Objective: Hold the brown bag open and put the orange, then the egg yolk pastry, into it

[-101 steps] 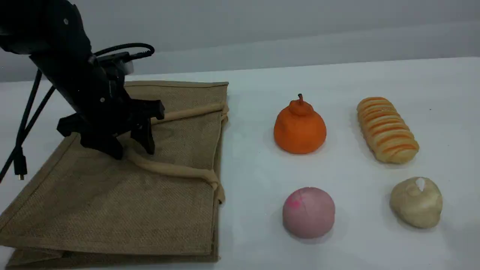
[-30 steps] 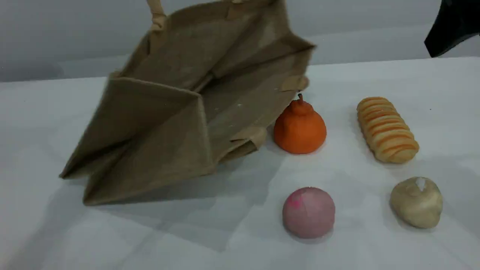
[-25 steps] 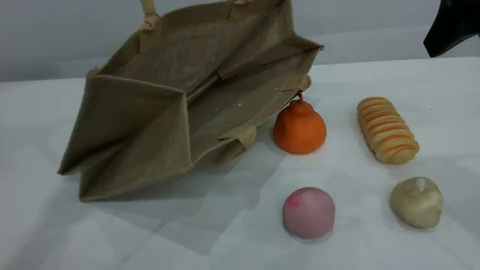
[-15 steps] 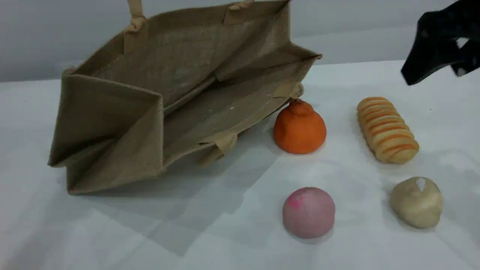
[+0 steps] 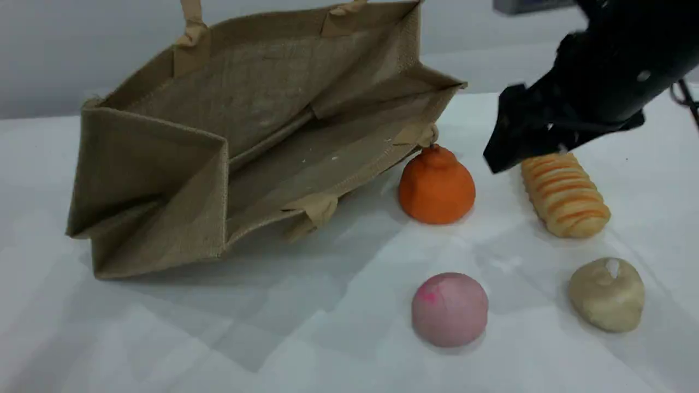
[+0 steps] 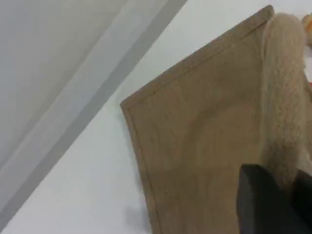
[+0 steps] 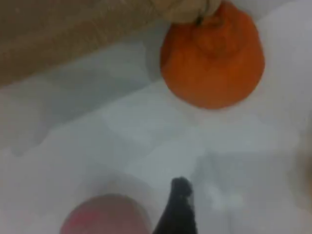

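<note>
BAG: brown bag (image 5: 262, 136) hoisted from flat to gaping, rim touching stem of orange (image 5: 436, 185) on desk (image 5: 349, 338) | LEFT: left gripper (image 6: 273, 200) pinched shut on rope handle (image 6: 285, 97) | RIGHT: right gripper (image 5: 519, 153) newly swung in, spread wide, near orange | PENDING: orange first, then egg yolk pastry (image 5: 606, 295), front right, untouched

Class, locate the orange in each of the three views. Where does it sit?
Scene view: the orange right of centre, by the brown bag's open mouth.
Left wrist view: not clearly in it.
Right wrist view: upper right, beside the bag's edge.
Shared landmark: the brown bag.
</note>
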